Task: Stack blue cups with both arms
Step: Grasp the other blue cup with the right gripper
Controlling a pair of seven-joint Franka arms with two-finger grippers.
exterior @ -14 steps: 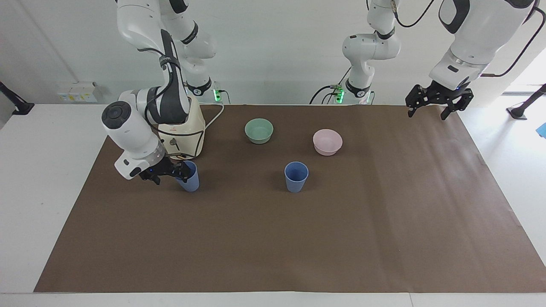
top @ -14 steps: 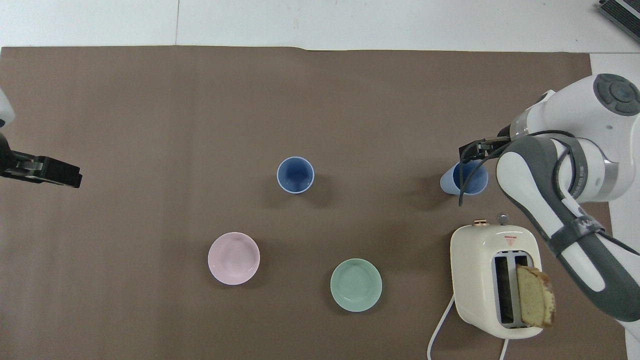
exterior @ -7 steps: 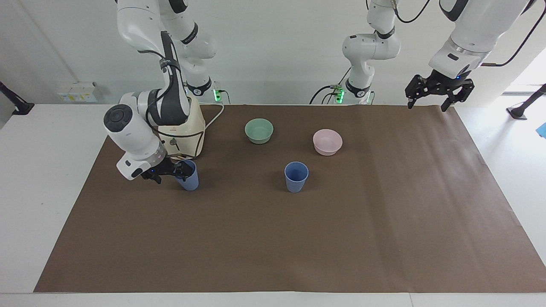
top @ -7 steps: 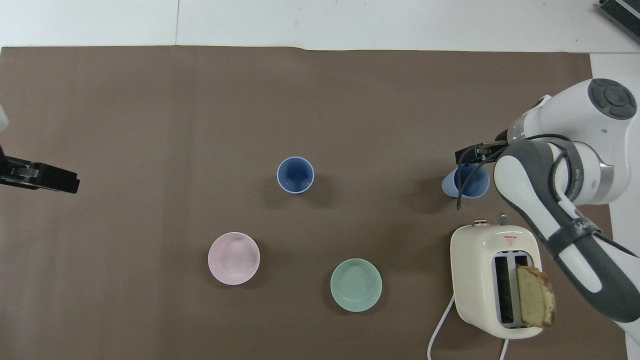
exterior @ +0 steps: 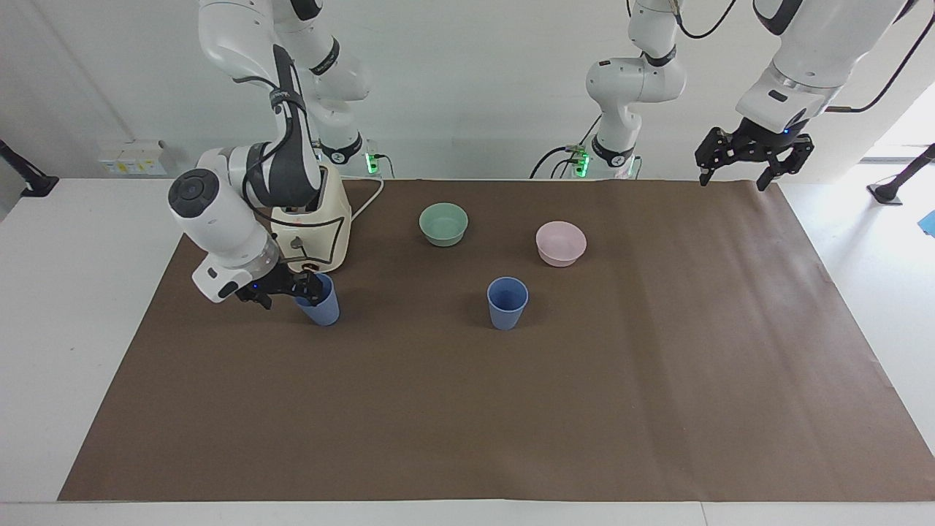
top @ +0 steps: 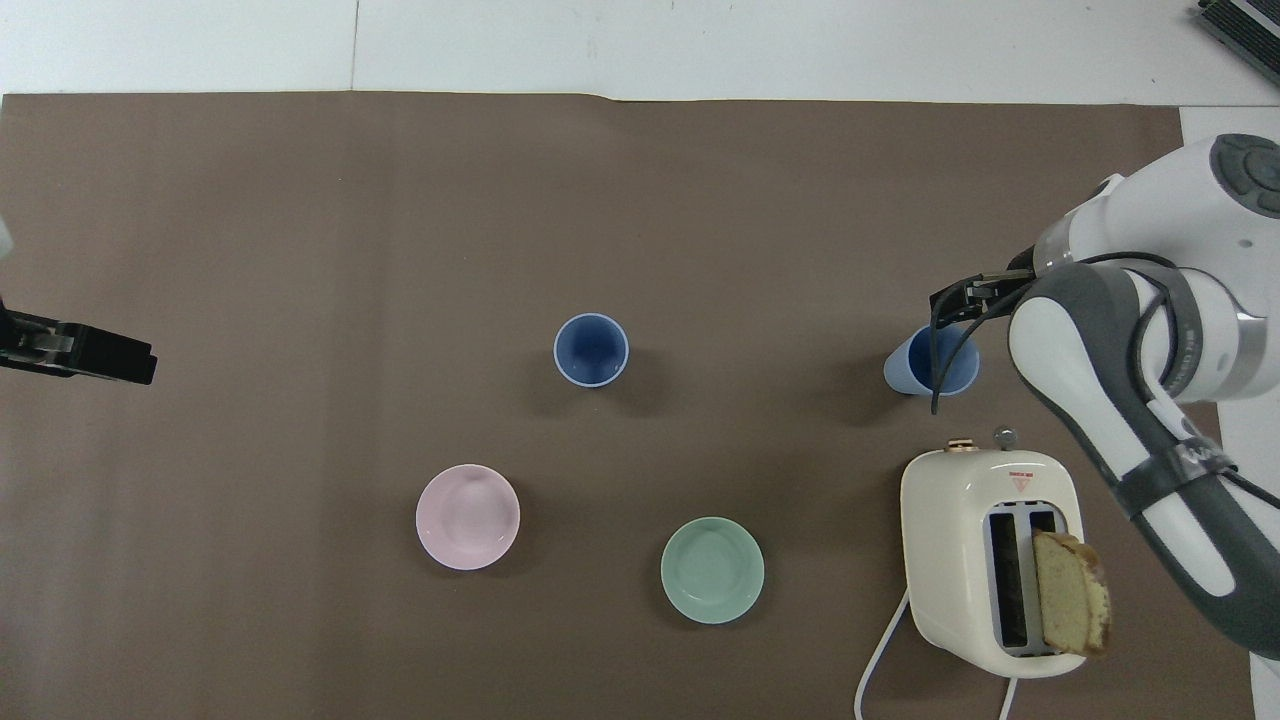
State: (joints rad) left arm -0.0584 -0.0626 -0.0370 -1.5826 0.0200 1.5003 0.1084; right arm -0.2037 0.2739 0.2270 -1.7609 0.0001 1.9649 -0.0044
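right gripper point(exterior: 305, 286): open at tilted blue cup point(exterior: 319, 307) by toaster point(exterior: 315, 234), right-arm end of mat point(exterior: 511, 409) | second cup point(exterior: 507, 302): upright, mat centre | left gripper point(exterior: 752, 155): released, over mat's robot-side corner

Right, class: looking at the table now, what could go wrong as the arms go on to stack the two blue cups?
1. The right pincer is at the rim of the blue cup; a rim-only hold might let it tip or slip.
2. The toaster stands close beside that cup, so the right arm could bump it.
3. The other blue cup stands free; a misaligned stack could topple it.
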